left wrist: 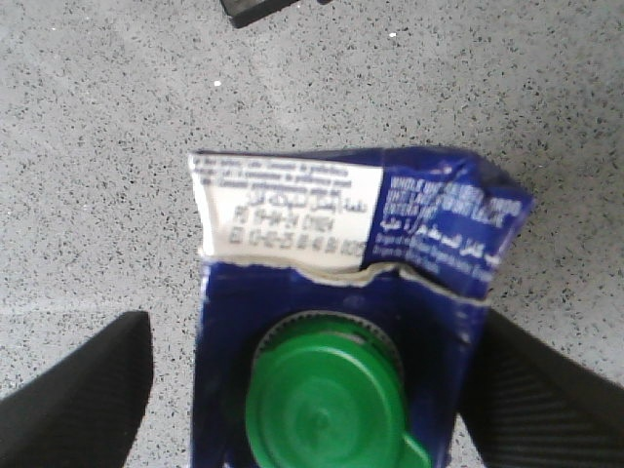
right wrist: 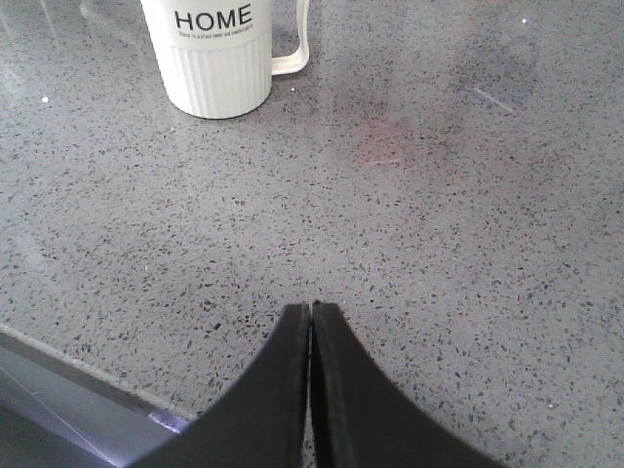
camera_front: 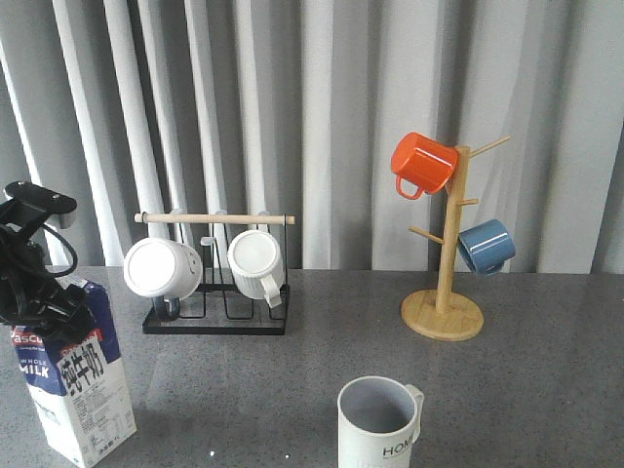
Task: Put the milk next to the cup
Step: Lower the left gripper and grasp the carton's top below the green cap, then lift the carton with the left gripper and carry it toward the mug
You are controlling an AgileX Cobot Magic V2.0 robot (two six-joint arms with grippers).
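milk (camera_front: 80,395) front-L, upright | cup (camera_front: 379,422) front-ctr | well apart

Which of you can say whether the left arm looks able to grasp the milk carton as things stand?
Probably yes. The left tool is open, one finger on each side of the milk carton, just below its green cap. Nothing lies between the fingers and the carton walls.

The grey speckled counter (camera_front: 546,390) is occupied by the milk (camera_front: 78,390) at its left edge, the cup (camera_front: 380,424) at the front edge, a black mug rack (camera_front: 216,322) and a wooden mug tree (camera_front: 444,314) toward the back.
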